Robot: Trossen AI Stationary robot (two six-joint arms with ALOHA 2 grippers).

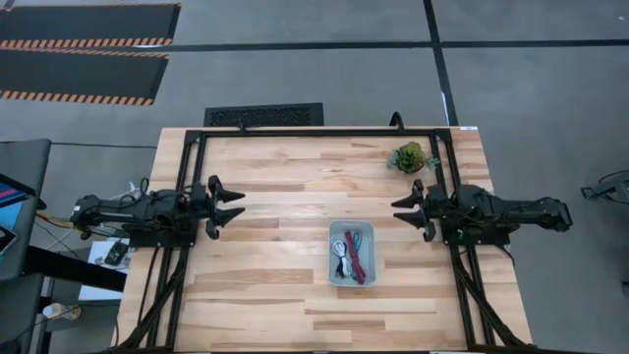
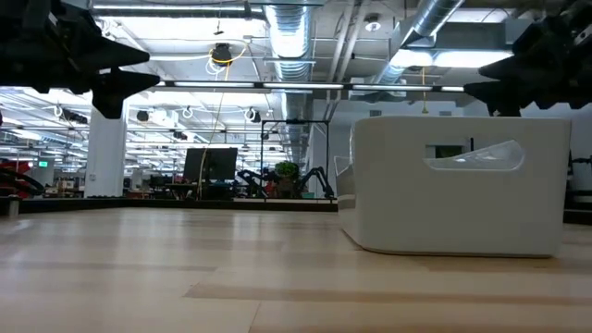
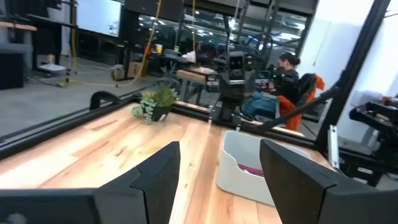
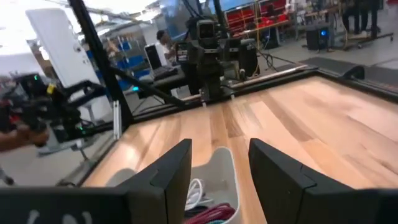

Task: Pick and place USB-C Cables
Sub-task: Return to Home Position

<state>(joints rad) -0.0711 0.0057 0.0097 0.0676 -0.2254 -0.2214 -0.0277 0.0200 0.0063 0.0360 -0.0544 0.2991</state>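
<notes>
The left hand (image 1: 239, 205) hovers above the table (image 1: 275, 167), well off to the left of the tray (image 1: 332, 258). Its two fingers are spread apart and hold nothing. The right hand (image 1: 397, 210) hovers nearer the tray, just off its right side. Its fingers are spread the same way and are also empty. Both hands point inward toward the tray, and neither touches it or anything else. The pale rectangular tray sits between the two hands, a little closer to the right one. Inside it the cables (image 1: 350, 258) lie bundled together. From above, a white cable (image 1: 338, 246), a black cable (image 1: 340, 269) and a dark red cable (image 1: 358, 262) can be made out, and a teal one shows beside the dark red one. No cable shows on the bare wood around the tray. A small green plant (image 1: 410, 156) stands beyond the tray's right side, near the table's far edge and apart from the work. Judged from this layout, the picking and placing looks finished: the cables are in the tray and both hands are free. All that seems left is for the arms to settle at rest.
</notes>
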